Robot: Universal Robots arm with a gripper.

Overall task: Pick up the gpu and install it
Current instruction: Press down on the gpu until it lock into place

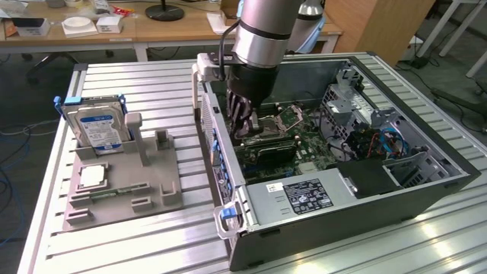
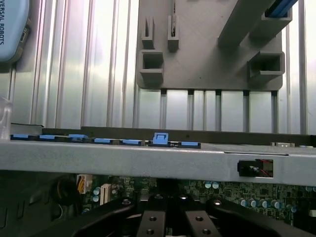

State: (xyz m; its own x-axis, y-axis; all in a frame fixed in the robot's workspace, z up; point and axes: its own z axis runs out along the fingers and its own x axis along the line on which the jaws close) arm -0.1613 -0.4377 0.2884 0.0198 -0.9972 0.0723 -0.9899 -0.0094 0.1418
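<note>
Evidently the fingers (image 1: 240, 123) were drawn fully together and stood lowered inside the open computer case (image 1: 426, 188), pointing down at the motherboard (image 1: 312, 145). No gap showed between them in the wrist view.

Directly beneath the fingertips, and slightly toward the power supply (image 1: 300, 197), lay the gpu (image 1: 268, 150). It showed as a dark, flat card low among the board's slots. Its long axis ran away from the case wall nearest the fingers and across the board, roughly parallel to the long side of the power supply. The end of the card nearer that wall sat just under the fingers. Whether the tips pressed on its upper edge, clamped it, or stood just clear of it could not be determined. Judged from its low, level position, the card appeared at or close to its seat, though full engagement could not be confirmed.

Beyond the case wall beside the fingers, well apart from them, a grey fixture tray (image 1: 152, 188) rested on the counter (image 1: 152, 85). Several of its upright holders were vacant. A memory stick (image 1: 114, 192) lay on it, and a hard drive (image 1: 95, 128) stood upright at the end farthest from the fingers.
</note>
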